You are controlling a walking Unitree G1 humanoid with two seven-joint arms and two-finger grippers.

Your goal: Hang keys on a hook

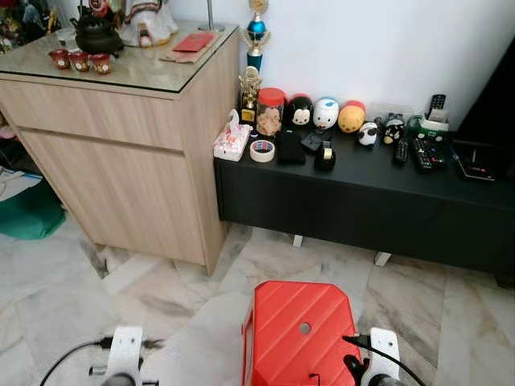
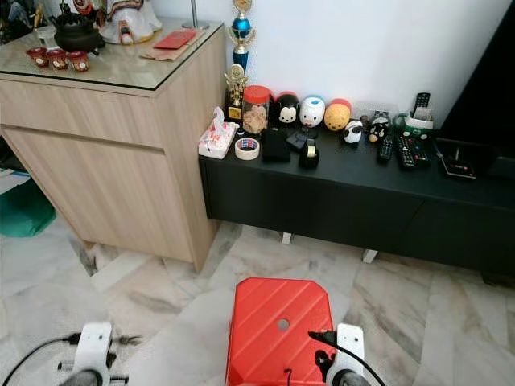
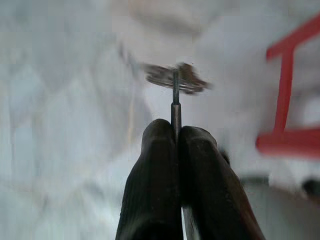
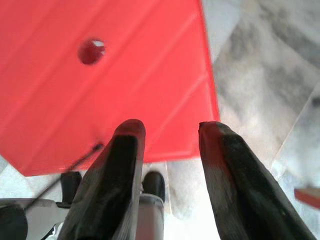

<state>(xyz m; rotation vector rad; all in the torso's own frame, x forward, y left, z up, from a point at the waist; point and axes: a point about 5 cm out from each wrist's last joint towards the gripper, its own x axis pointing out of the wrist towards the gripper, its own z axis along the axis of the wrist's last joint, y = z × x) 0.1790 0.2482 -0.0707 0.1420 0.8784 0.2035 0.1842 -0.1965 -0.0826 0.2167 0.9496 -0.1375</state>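
The left gripper (image 3: 177,137) is clenched on the keys (image 3: 175,80), which jut beyond its fingertips. The right gripper (image 4: 167,131) hangs released over the red stool (image 4: 100,75).

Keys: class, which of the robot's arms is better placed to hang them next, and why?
Left. Its tool is already shut on the keys. The right tool is open and empty above the red stool.

A marble floor (image 1: 161,297) carried a red stool (image 1: 299,331), which lay directly beneath the parted jaws of the right gripper (image 4: 170,131). Further ahead of both jaws stood a wooden cabinet (image 1: 121,153) and a low black console (image 1: 362,193) bearing figurines, remotes and a tape roll (image 1: 262,150).
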